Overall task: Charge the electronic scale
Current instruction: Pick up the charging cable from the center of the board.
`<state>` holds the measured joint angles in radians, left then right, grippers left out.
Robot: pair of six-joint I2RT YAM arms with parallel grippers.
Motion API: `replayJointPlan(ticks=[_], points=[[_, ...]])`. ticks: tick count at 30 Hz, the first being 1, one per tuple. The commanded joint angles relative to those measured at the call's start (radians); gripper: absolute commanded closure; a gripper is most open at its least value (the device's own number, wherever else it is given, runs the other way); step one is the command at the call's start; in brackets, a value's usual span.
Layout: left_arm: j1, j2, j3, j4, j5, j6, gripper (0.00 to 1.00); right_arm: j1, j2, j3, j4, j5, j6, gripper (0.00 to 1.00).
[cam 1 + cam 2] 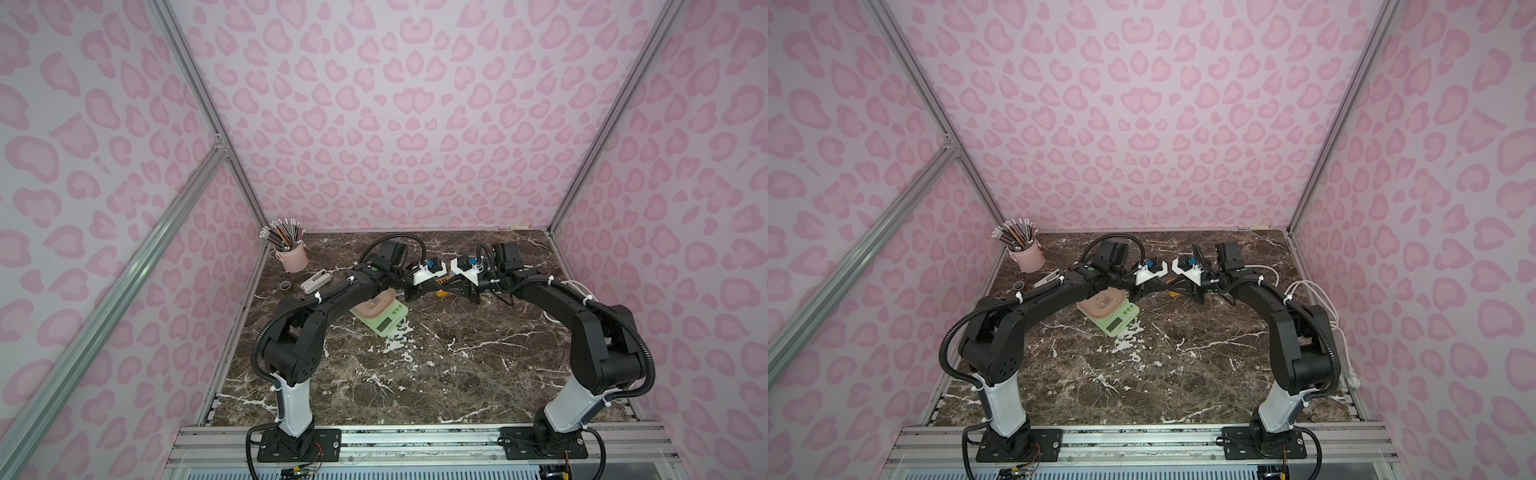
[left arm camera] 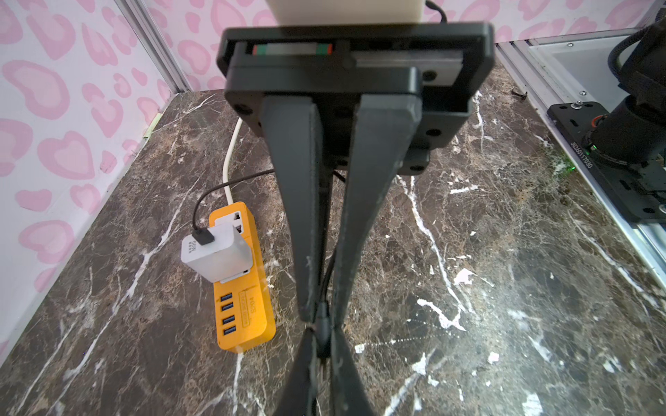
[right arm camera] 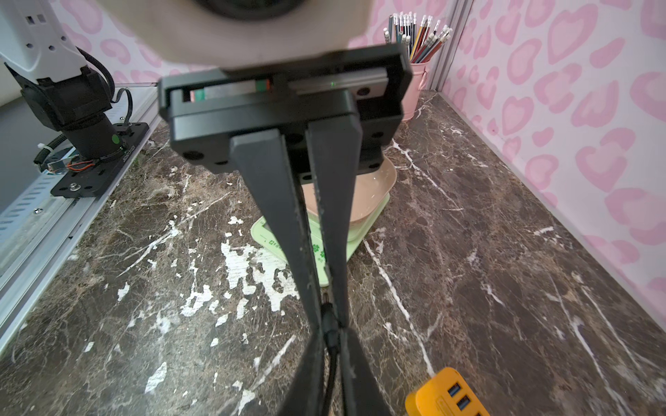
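Note:
The electronic scale (image 1: 386, 319), pale green with a beige tray (image 3: 373, 191), stands on the marble left of centre, half under my left arm. Just to its right, above the table, both grippers meet tip to tip. My left gripper (image 2: 322, 338) is shut on the black cable plug (image 2: 323, 329). My right gripper (image 3: 331, 335) is shut on the same plug (image 3: 329, 324) from the opposite side, and the cable runs back between its fingers. The plug's metal tip points toward the scale. The cable leads to a white charger (image 2: 216, 252).
An orange power strip (image 2: 241, 288) lies below the grippers, with the charger plugged into it and a white cord (image 1: 1320, 299) trailing right. A pink cup of pencils (image 1: 291, 257), a white object (image 1: 314, 280) and a small dark cap (image 1: 285, 285) stand at back left.

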<state>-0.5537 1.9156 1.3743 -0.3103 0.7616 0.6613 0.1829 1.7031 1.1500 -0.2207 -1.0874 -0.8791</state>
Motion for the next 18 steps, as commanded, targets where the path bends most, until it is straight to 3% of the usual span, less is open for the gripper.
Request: replayJointPlan(ticks=[1,8,14,18], points=[[-0.002,-0.004,0.012,0.013,0.021,0.012,0.93,0.004,-0.010,-0.007,0.043,-0.032,0.001,0.89],[-0.003,0.000,0.017,0.013,0.018,0.008,0.93,0.007,-0.007,-0.009,0.052,-0.042,0.014,0.94],[-0.002,-0.044,-0.041,0.126,-0.062,-0.091,0.67,0.006,0.017,-0.003,0.044,-0.039,0.023,0.99],[-0.002,-0.165,-0.193,0.363,-0.161,-0.268,0.53,-0.002,0.052,0.012,0.048,-0.042,0.044,0.99]])
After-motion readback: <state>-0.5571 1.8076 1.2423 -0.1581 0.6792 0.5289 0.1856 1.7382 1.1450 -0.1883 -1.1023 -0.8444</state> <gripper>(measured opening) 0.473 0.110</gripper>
